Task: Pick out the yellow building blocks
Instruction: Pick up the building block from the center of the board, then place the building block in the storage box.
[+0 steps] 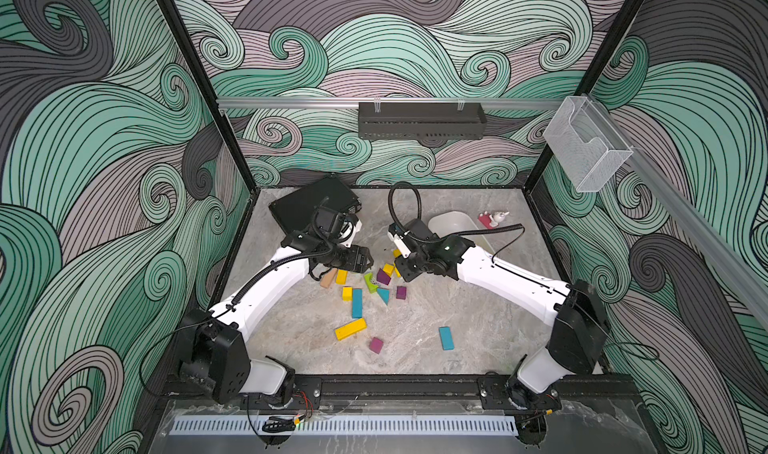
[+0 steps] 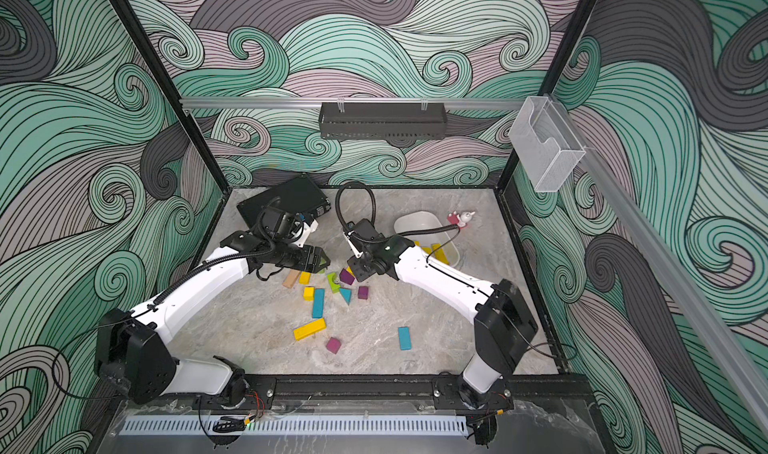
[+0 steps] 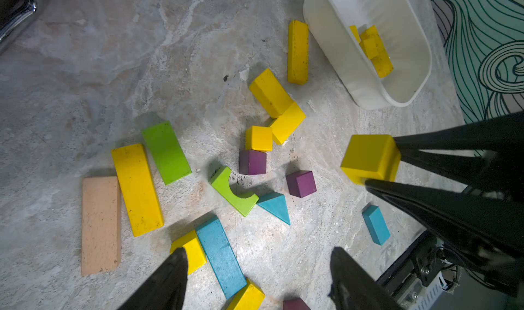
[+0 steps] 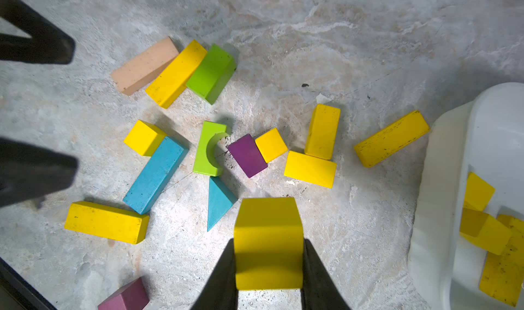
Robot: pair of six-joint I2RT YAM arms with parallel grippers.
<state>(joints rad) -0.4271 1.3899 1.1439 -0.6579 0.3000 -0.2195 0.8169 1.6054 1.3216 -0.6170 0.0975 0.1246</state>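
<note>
Currently right tool (image 4: 268, 243) gripping yellow cube (image 4: 268, 229), holding it just short of white bin (image 3: 334, 39). Left tool (image 3: 258, 251) hanging released, fingers apart, nothing between them, farther from bin, over block scatter. Some yellow building blocks (image 3: 374, 50) lying inside bin. Others lying loose on surface (image 3: 113, 67): long yellow bar (image 3: 297, 51) sitting nearest bin, remaining ones mixing with green, purple, blue and tan pieces farther from bin.

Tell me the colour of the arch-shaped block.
Lime green; the arch-shaped block shows best in the right wrist view.
</note>
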